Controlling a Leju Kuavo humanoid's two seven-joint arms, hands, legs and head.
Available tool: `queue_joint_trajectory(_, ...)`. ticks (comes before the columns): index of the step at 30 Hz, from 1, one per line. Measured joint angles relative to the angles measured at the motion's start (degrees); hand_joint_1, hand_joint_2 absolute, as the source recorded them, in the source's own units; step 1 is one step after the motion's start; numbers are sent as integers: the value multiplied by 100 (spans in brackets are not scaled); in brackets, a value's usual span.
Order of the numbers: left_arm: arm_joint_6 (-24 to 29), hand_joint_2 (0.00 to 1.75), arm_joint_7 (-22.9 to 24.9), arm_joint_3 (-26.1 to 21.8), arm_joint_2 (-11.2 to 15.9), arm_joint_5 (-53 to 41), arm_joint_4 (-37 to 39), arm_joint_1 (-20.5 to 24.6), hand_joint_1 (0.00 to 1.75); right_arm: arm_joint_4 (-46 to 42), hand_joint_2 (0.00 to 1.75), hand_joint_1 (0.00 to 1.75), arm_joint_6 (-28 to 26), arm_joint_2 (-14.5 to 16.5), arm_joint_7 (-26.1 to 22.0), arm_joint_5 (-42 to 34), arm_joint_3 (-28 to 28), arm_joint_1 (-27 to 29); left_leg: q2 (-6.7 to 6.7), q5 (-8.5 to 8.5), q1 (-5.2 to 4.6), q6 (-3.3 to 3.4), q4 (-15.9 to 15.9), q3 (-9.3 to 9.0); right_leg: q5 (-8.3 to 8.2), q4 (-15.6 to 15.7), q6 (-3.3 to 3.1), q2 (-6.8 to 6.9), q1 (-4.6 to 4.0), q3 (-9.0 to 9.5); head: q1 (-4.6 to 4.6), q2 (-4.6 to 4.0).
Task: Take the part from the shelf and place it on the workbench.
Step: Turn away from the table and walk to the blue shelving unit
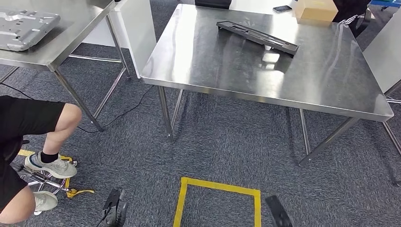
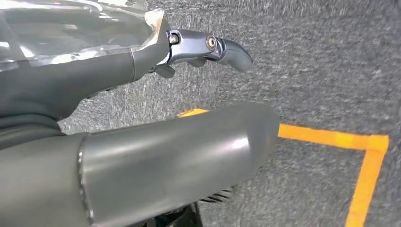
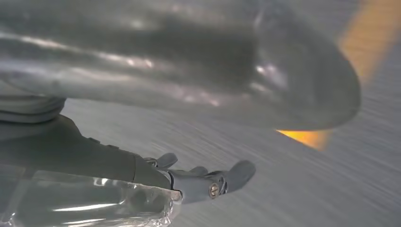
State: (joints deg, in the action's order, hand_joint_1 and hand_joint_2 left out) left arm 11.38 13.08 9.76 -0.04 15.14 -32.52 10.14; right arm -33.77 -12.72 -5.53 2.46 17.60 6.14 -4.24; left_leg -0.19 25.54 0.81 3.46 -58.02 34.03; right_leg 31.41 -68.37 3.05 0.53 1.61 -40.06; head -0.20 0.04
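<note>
Head view: I see dark part (image 1: 257, 36) lying on workbench (image 1: 326, 80); left hand (image 2: 142, 109), right hand (image 3: 156, 137) released, grasping nothing.

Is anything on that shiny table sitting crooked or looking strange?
The long dark tray lies slanted across the table instead of square to its edges, and one end seems to rest slightly raised. Nothing looks spilled or broken. A cardboard box and a phone sit at the far edge.
</note>
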Motion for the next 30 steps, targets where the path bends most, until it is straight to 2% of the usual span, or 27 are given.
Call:
queue_joint_trajectory(1,-25,0,-14,-4,-3,-35,20,19,0,345,0,0,173,30,276,39,-11,20,0,-80,-7,0,-3,103,137,-340,17,-15,-1,-31,8,0)
queue_joint_trajectory(2,-39,0,-41,-13,-8,-62,52,39,0,658,0,0,334,61,509,81,-12,62,0,-159,-11,-6,-7,207,151,-561,65,-28,-2,8,14,0)
queue_joint_trajectory(3,-49,0,-71,-28,-14,-77,91,61,0,934,0,0,466,94,679,122,-12,122,1,-237,-13,-20,-11,309,59,-607,132,-34,1,132,20,0)
queue_joint_trajectory(4,-58,0,-99,-48,-20,-89,132,83,0,1151,0,0,549,124,763,159,-11,190,2,-313,-13,-41,-14,403,-70,-454,189,-34,4,347,23,0)
queue_joint_trajectory(5,-72,0,-122,-67,-26,-103,168,104,0,1324,0,0,592,152,782,190,-11,246,6,-388,-13,-70,-19,485,-142,-116,212,-33,6,654,27,0)
queue_joint_trajectory(6,-85,0,-143,-84,-30,-117,195,122,0,1461,0,0,616,173,774,216,-11,280,16,-461,-19,-108,-25,556,-110,365,195,-33,-15,1018,33,0)
queue_joint_trajectory(7,-98,0,-161,-95,-31,-132,220,141,0,1571,0,0,630,192,753,233,-11,291,35,-535,-28,-147,-20,600,-21,788,147,-40,-41,1296,25,0)
queue_joint_trajectory(8,-109,0,-175,-104,-33,-145,249,164,0,1668,0,0,639,210,720,242,-11,291,59,-609,-35,-184,-6,620,72,1106,91,-48,-71,1482,16,0)
queue_joint_trajectory(9,-120,0,-185,-111,-36,-153,279,182,0,1747,0,0,633,224,670,245,-11,291,81,-682,-38,-219,20,626,121,1268,38,-56,-106,1548,8,0)
queue_joint_trajectory(10,-134,0,-188,-117,-37,-167,318,195,0,1817,0,0,607,244,597,245,-11,297,94,-746,-30,-251,52,626,86,1272,-16,-61,-95,1498,-5,0)
queue_joint_trajectory(11,-147,0,-188,-121,-39,-183,356,201,0,1871,0,0,562,265,499,244,-11,301,94,-711,-15,-283,45,642,24,1266,-69,-53,-78,1449,-9,0)
queue_joint_trajectory(12,-157,0,-187,-121,-43,-201,386,197,0,1903,0,0,505,283,393,245,-11,299,87,-552,1,-313,-36,675,-45,1259,-140,-44,-56,1386,-17,0)
queue_joint_trajectory(13,-163,0,-186,-121,-46,-223,413,193,0,1922,0,0,451,299,298,246,-11,284,75,-274,15,-340,-226,726,-125,1260,-204,-35,-33,1310,-29,0)
queue_joint_trajectory(14,-163,0,-186,-120,-49,-239,432,194,0,1934,0,0,409,311,225,250,-11,255,59,86,24,-364,-537,789,-204,1257,-249,-30,-35,1229,-40,0)
queue_joint_trajectory(15,-163,0,-186,-120,-51,-251,445,196,0,1943,0,0,383,318,185,255,-11,224,45,401,27,-385,-921,849,-285,1253,-281,-29,-43,1149,-47,0)
queue_joint_trajectory(16,-163,0,-187,-120,-51,-258,459,201,0,1951,0,0,369,323,168,259,-11,196,34,588,31,-405,-1295,884,-366,1246,-285,-27,-51,1060,-52,0)
queue_joint_trajectory(17,-163,0,-187,-120,-51,-261,472,204,0,1961,0,0,361,328,153,263,-11,175,27,620,35,-421,-1569,867,-445,1232,-276,-24,-56,965,-52,0)
queue_joint_trajectory(18,-162,0,-187,-120,-52,-265,482,205,0,1969,0,0,339,332,125,266,-11,164,26,527,42,-430,-1676,773,-515,1211,-257,-21,-57,867,-54,0)
queue_joint_trajectory(19,-160,0,-187,-119,-53,-278,489,208,0,1975,0,0,306,337,84,266,-11,157,27,379,53,-433,-1589,585,-576,1183,-233,-20,-54,761,-55,0)
queue_joint_trajectory(20,-158,0,-187,-120,-56,-294,492,219,0,1980,0,0,267,344,36,262,-11,147,26,279,64,-430,-1316,300,-630,1145,-203,-20,-50,665,-56,0)
queue_joint_trajectory(22,-155,0,-187,-120,-67,-342,492,267,0,1986,0,0,207,358,-25,233,-11,117,8,388,63,-399,-501,-350,-722,1064,-130,-19,-64,505,-59,0)
queue_joint_trajectory(23,-152,0,-186,-120,-79,-358,492,294,0,1993,0,0,199,364,-21,215,-11,97,-3,498,48,-370,-190,-552,-773,1039,-85,-16,-72,456,-56,0)
queue_joint_trajectory(24,-145,0,-179,-119,-96,-370,492,311,0,2006,0,0,198,367,10,202,-11,85,-12,573,22,-327,-8,-639,-831,1039,-37,-13,-76,422,-52,0)
queue_joint_trajectory(26,-118,0,-159,-120,-153,-367,495,310,0,2065,0,0,234,366,134,210,-11,101,1,493,-5,-203,68,-553,-900,1050,48,-14,-72,369,-47,0)
queue_joint_trajectory(27,-102,0,-142,-122,-189,-362,497,306,0,2100,0,0,268,362,208,226,-11,126,12,411,-7,-128,86,-489,-803,981,47,-20,-64,317,-37,0)
queue_joint_trajectory(28,-92,0,-120,-123,-226,-358,498,305,0,2135,0,0,306,357,274,242,-10,159,22,322,-3,-66,104,-408,-597,803,18,-26,-57,243,-22,0)
queue_joint_trajectory(30,-82,0,-66,-124,-290,-357,499,304,0,2182,0,0,365,338,353,247,-10,211,30,166,-7,-4,104,-236,-47,182,-61,-36,-37,78,15,0)
